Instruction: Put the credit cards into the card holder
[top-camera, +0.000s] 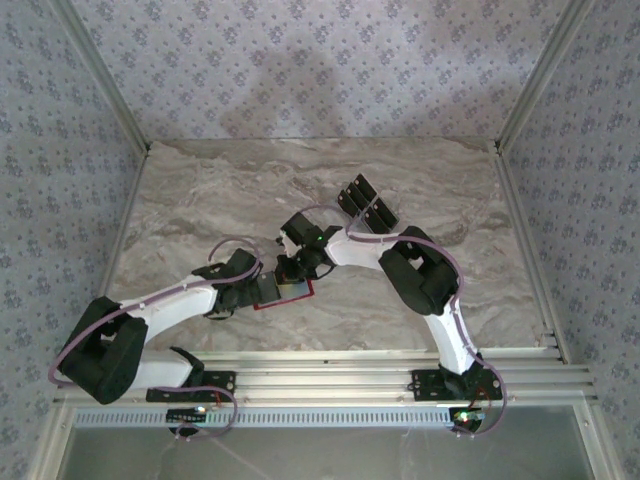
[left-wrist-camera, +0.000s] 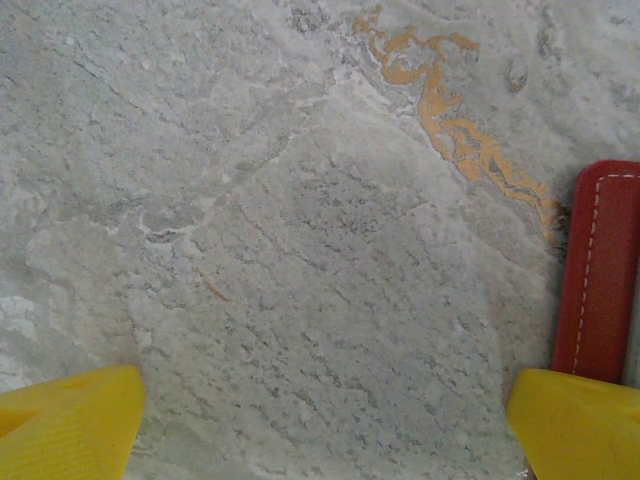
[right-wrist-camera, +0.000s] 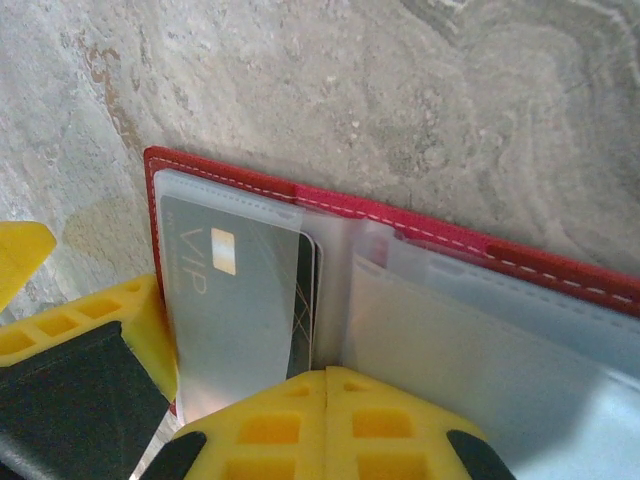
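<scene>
The red card holder (top-camera: 296, 291) lies opened flat on the marble bench (top-camera: 190, 200), near the front and a little left of centre, between the tips of the two arms. From the right wrist, its pale inside faces up, with clear plastic sleeves bordered by red stitched leather (right-wrist-camera: 420, 225). One dark credit card (right-wrist-camera: 245, 300), marked VIP and bearing a gold chip, sits inside the left sleeve. The thin dark edge of its right side sticks out of the sleeve.

The right claw (right-wrist-camera: 328, 400) is closed, its yellow fingers (right-wrist-camera: 400, 425) pressed together at the holder's middle fold and just beside the sleeved card. Whether they pinch anything cannot be told.

The left claw (left-wrist-camera: 325, 425) stands wide apart over bare bench. Its right finger (left-wrist-camera: 580, 425) is at the holder's red stitched edge (left-wrist-camera: 600, 270), and its left finger (left-wrist-camera: 65, 425) is well clear of it.

The remaining black credit cards (top-camera: 368, 207) lie fanned together farther back on the bench, right of centre, beyond the right arm's forearm and well apart from the holder.
</scene>
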